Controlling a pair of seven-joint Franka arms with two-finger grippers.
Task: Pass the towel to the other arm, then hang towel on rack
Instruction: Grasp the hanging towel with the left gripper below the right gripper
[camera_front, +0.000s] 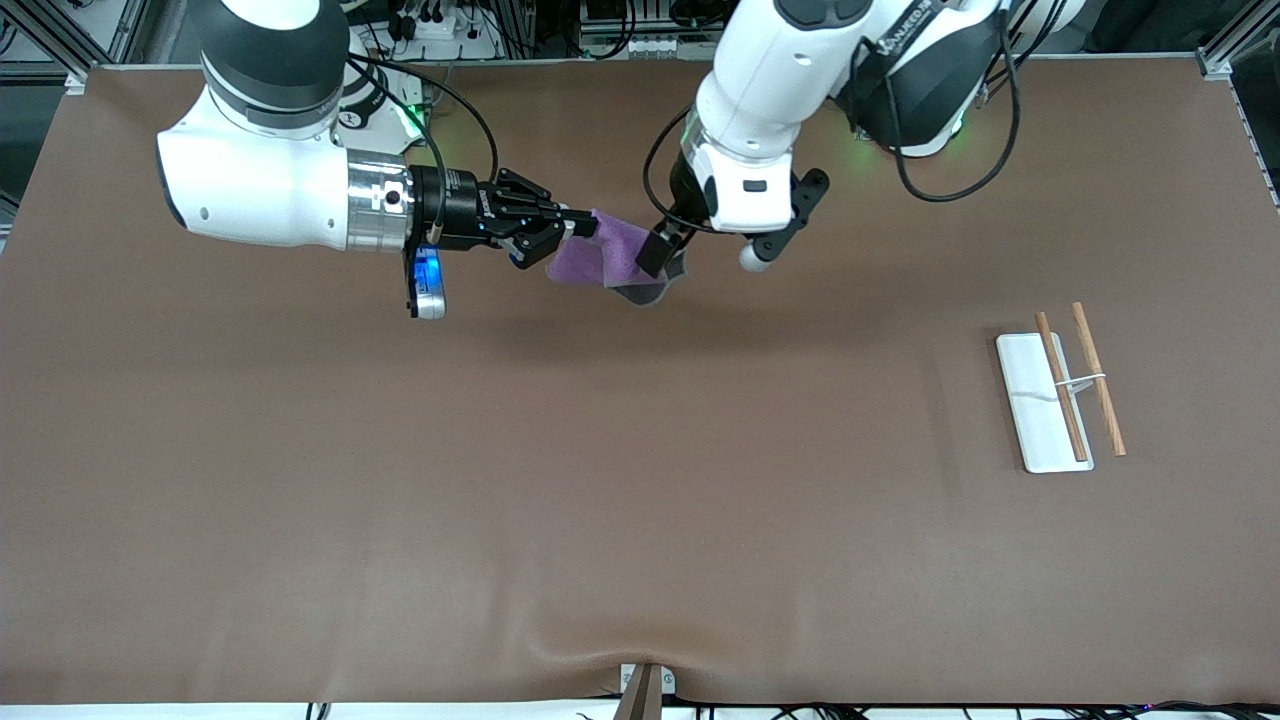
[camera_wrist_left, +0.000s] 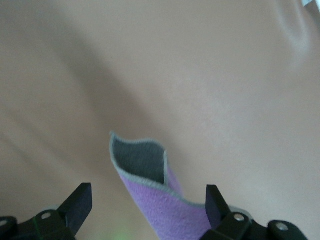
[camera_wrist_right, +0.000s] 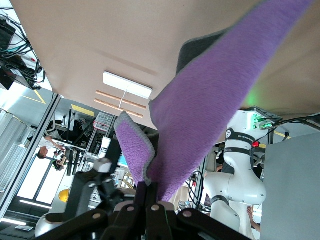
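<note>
Right gripper (camera_front: 578, 228) pinches the towel (camera_front: 600, 262) over the bench (camera_front: 640, 480); our left gripper (camera_wrist_left: 147, 200), fingers spread, should clamp the free edge before we release.

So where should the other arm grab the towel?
Probably the free corner of the towel, coming from the end away from the right gripper, which pinches the other corner. That corner sticks out between the open fingers of the left gripper.
</note>
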